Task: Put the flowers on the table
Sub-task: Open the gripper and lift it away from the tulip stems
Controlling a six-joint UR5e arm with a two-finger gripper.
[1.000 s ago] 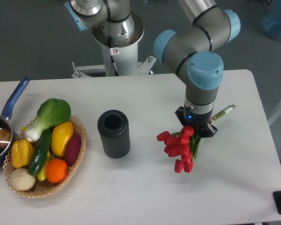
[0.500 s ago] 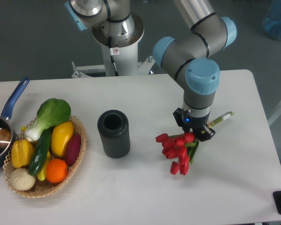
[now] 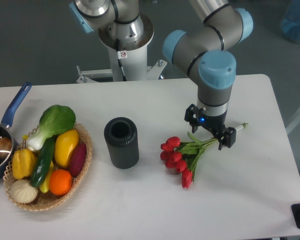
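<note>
1. Gripper [image 3: 210, 128] points down over the right half of the table [image 3: 155, 210], its two dark fingers spread wide with nothing between them; one finger [image 3: 191, 115] shows at its 10 o'clock side and the other at its 4 o'clock side.
2. Flowers [image 3: 179, 158] lie flat on the white top, the red buds at 7 o'clock from the gripper and the thin green stems running up toward 2 o'clock, passing under the open fingers.
3. Whether either finger touches the stems cannot be told from this view; the stem tips stick out just past the gripper's right finger.
4. At 9 o'clock from the buds stands an upright dark ribbed vase [image 3: 121, 142], near but apart from them.
5. Farther toward 9 o'clock sits a wicker basket [image 3: 84, 165] with a leafy green vegetable [image 3: 52, 123], a yellow pepper [image 3: 65, 146], an orange [image 3: 60, 181] and other produce.
6. A blue-handled saucepan [image 3: 10, 118] rests at the table's left edge, touching the basket's side.
7. Beyond the far edge, at 12 o'clock, rises the robot's white base column [image 3: 125, 57] on a dark grey floor [image 3: 35, 45].
</note>
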